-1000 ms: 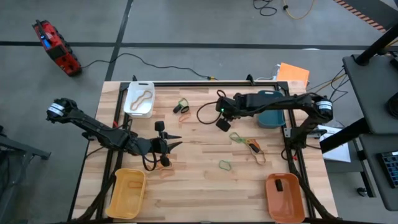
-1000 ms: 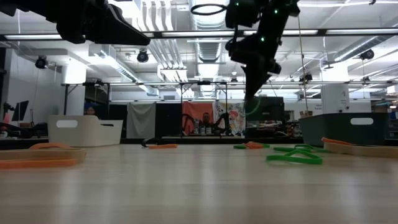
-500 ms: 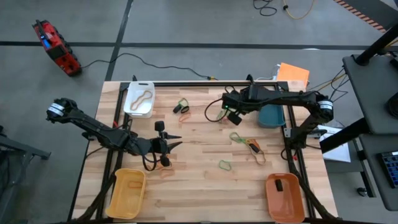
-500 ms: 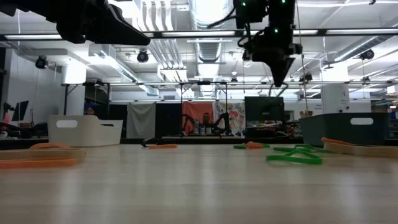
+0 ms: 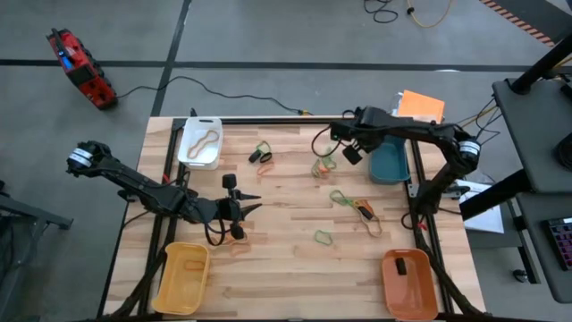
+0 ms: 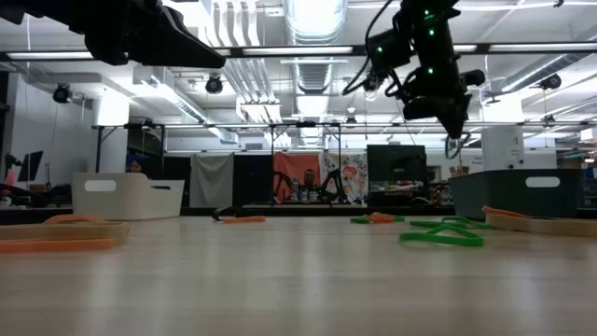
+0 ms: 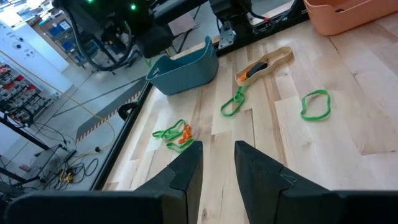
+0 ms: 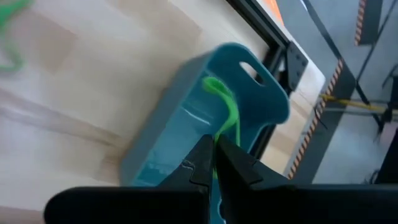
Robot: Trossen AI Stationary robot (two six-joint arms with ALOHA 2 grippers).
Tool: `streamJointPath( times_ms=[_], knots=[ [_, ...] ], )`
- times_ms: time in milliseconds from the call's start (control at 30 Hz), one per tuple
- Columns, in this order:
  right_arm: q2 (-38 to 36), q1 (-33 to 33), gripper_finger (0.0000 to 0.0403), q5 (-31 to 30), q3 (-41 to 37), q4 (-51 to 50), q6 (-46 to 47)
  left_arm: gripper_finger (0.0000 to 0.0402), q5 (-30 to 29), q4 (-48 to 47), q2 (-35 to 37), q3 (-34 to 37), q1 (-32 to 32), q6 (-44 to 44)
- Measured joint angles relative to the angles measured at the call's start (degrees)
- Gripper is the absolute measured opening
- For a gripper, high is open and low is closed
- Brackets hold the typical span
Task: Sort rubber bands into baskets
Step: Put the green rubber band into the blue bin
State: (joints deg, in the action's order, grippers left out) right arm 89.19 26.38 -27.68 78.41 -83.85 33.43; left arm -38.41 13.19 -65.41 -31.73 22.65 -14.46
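The right claw (image 8: 213, 163), clamped on a green rubber band (image 8: 224, 111), hangs above the teal basket (image 8: 186, 118), while the left claw (image 5: 243, 207) waits slightly parted over the tabletop (image 5: 286, 268).

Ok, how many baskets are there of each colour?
white basket: 1
teal basket: 1
yellow basket: 1
orange basket: 1
Total: 4

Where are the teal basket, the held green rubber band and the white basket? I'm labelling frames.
teal basket (image 8: 186, 93), right wrist view, side wall.
green rubber band (image 8: 225, 106), right wrist view, strand above fingertips.
white basket (image 5: 187, 153), high view, rim.
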Motion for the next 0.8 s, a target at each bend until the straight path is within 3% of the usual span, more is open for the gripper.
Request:
streamJointPath(
  times_ms=[367,800],
  knots=[
    [0.0,6.4,0.0009,0.1,-4.1,0.1,-0.5,0.0078,0.0,0.0,0.0,0.0,0.0,0.0],
    [0.0,6.7,0.0009,0.1,-5.1,0.4,-0.3,0.0078,0.0,0.0,0.0,0.0,0.0,0.0]
  ],
)
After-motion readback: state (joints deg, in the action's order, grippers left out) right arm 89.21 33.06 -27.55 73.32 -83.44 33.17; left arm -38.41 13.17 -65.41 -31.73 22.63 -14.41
